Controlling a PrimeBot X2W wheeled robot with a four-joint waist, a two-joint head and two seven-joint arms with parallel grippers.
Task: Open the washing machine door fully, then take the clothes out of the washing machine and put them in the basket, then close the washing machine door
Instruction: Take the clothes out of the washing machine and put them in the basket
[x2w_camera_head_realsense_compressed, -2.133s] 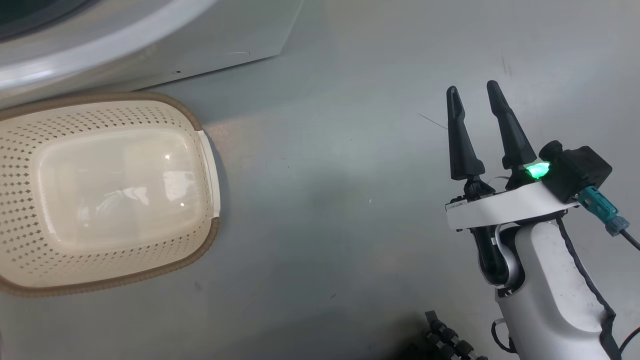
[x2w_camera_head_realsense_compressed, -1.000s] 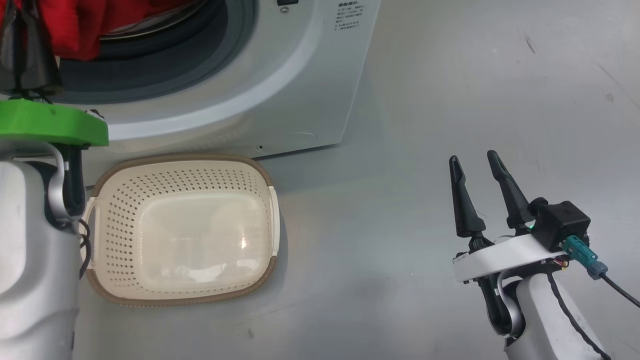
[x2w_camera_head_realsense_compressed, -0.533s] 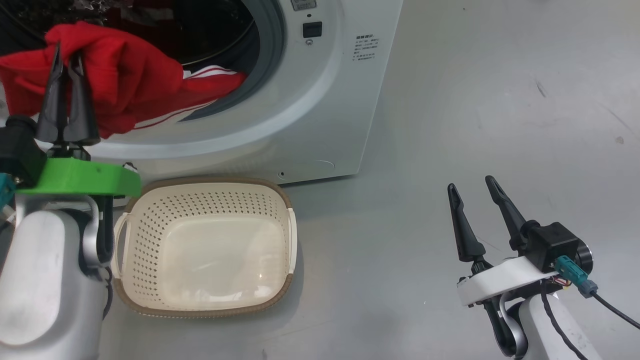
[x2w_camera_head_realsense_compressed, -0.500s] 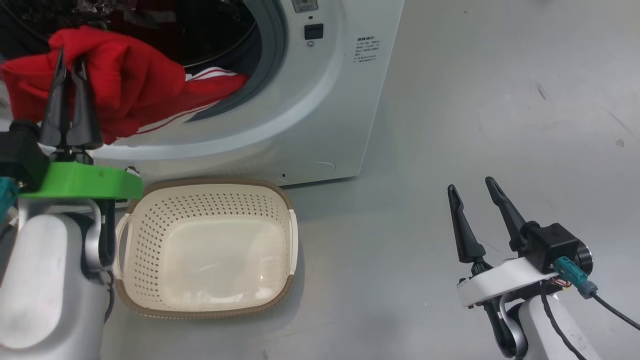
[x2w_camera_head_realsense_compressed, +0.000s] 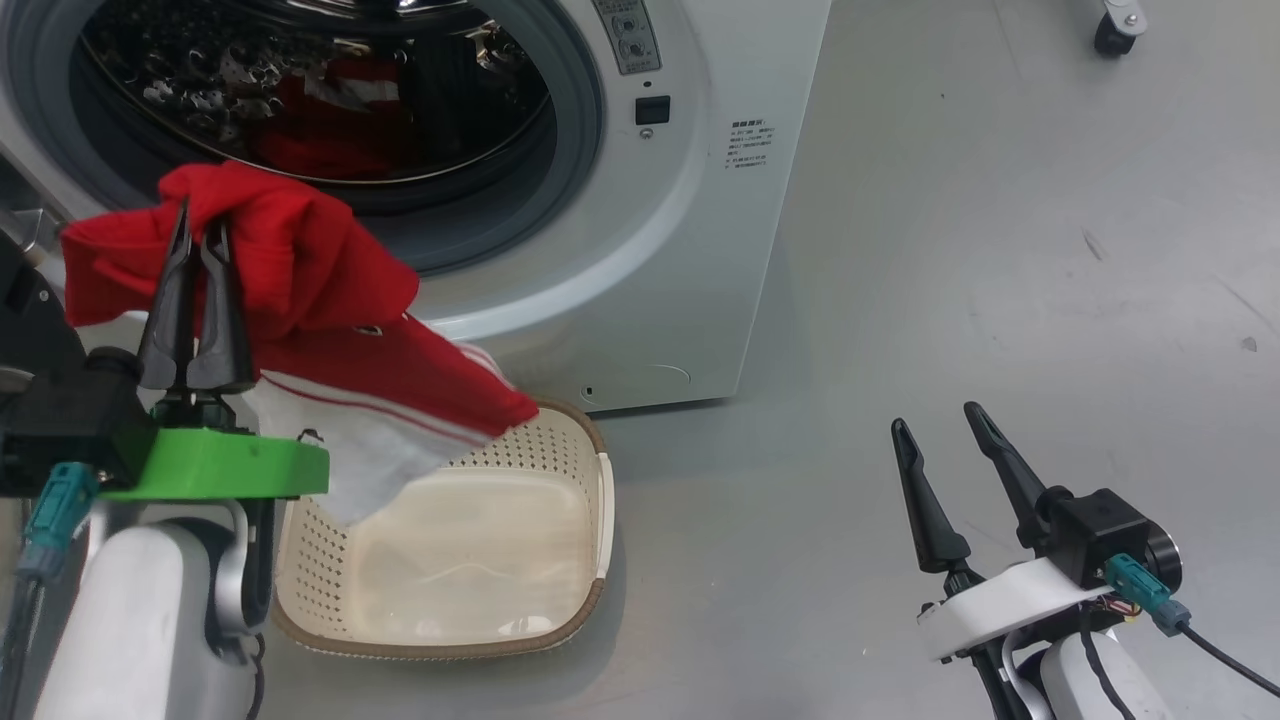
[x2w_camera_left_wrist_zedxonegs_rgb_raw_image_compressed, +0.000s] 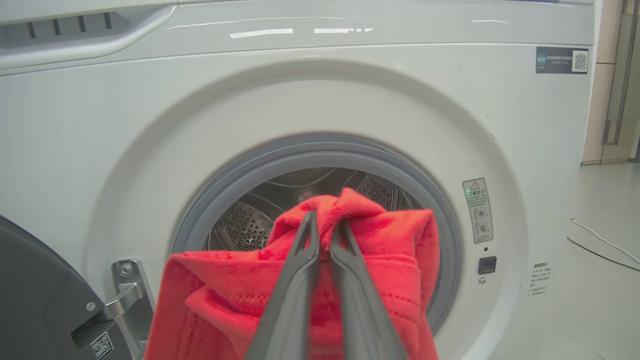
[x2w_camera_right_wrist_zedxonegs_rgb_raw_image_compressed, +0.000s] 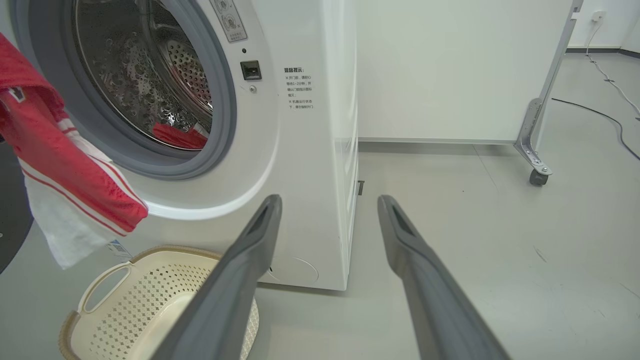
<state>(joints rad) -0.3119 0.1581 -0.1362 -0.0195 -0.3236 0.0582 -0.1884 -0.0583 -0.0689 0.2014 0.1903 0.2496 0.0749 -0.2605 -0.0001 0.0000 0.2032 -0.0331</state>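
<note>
My left gripper (x2w_camera_head_realsense_compressed: 197, 215) is shut on a red garment with white stripes (x2w_camera_head_realsense_compressed: 320, 320), one of the clothes. It holds the garment in front of the washing machine (x2w_camera_head_realsense_compressed: 690, 250), outside the drum opening. The cloth's striped end hangs over the back left of the cream basket (x2w_camera_head_realsense_compressed: 450, 648), which stands on the floor below the opening. More red clothes (x2w_camera_head_realsense_compressed: 330, 130) lie inside the steel drum. In the left wrist view the fingers (x2w_camera_left_wrist_zedxonegs_rgb_raw_image_compressed: 295, 280) pinch a fold of the garment (x2w_camera_left_wrist_zedxonegs_rgb_raw_image_compressed: 390, 260), and the open washing machine door (x2w_camera_left_wrist_zedxonegs_rgb_raw_image_compressed: 30, 300) shows at the lower left. My right gripper (x2w_camera_head_realsense_compressed: 935, 418) stands open and empty over the floor to the right.
The grey floor (x2w_camera_head_realsense_compressed: 950, 250) stretches to the right of the washer. In the right wrist view a white panel on a castor leg (x2w_camera_right_wrist_zedxonegs_rgb_raw_image_compressed: 537, 177) stands behind, with a cable (x2w_camera_right_wrist_zedxonegs_rgb_raw_image_compressed: 600, 115) on the floor. The door hinge (x2w_camera_left_wrist_zedxonegs_rgb_raw_image_compressed: 125, 295) sits left of the drum opening.
The head camera has tilted up, so more of the washer shows. My left gripper has drawn the red garment out of the drum; its end now hangs over the basket. The right gripper stays open.
</note>
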